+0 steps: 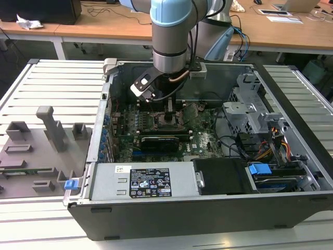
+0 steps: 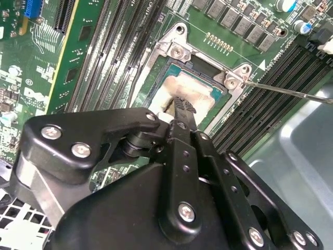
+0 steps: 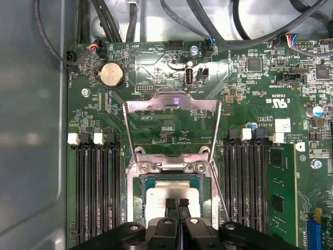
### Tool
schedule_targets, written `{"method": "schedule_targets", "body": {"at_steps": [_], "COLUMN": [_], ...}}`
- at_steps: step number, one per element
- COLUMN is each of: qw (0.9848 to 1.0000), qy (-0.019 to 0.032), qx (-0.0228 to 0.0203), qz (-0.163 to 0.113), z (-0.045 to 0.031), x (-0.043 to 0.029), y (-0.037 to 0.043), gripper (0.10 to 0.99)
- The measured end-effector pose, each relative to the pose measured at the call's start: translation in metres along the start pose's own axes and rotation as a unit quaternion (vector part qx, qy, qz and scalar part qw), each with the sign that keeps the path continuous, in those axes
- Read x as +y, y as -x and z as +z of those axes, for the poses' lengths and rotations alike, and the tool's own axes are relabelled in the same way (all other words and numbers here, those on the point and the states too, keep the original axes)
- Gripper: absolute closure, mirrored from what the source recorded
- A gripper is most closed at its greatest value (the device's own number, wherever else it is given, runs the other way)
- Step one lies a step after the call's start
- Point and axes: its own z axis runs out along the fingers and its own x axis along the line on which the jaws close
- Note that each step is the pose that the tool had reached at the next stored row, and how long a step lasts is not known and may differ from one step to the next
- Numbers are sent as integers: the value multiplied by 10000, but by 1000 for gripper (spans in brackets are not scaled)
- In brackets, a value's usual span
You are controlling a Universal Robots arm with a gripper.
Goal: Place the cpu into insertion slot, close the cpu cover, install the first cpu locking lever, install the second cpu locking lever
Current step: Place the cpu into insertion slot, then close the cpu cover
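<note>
The cpu (image 3: 165, 193) lies flat in the insertion slot (image 3: 133, 200), its pale top smeared with whitish paste (image 2: 171, 88). My gripper (image 3: 177, 204) is straight over it with its two black fingertips pressed together, shut, holding nothing; whether they touch the chip I cannot tell. The cpu cover (image 3: 136, 125) stands flipped up on its hinge beyond the slot, its square opening showing the green board. One thin locking lever (image 2: 291, 89) sticks out beside the slot, unlatched. In the exterior view the gripper (image 1: 169, 110) reaches down into the open computer case.
Long black memory slots (image 3: 91, 187) flank the socket on both sides. A black card (image 1: 158, 141) lies just in front of it, then a power supply (image 1: 148, 182). Cables and a drive cage (image 1: 250, 112) fill the exterior view's right. A grey fixture tray (image 1: 41, 140) sits outside the case.
</note>
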Motion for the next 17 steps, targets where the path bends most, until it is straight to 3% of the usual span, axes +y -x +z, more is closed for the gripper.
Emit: {"method": "schedule_targets", "body": {"at_steps": [17], "qw": [10000], "qy": [1], "qx": [1], "qz": [0], "z": [-63], "x": [4], "y": [-2], "gripper": [976]}}
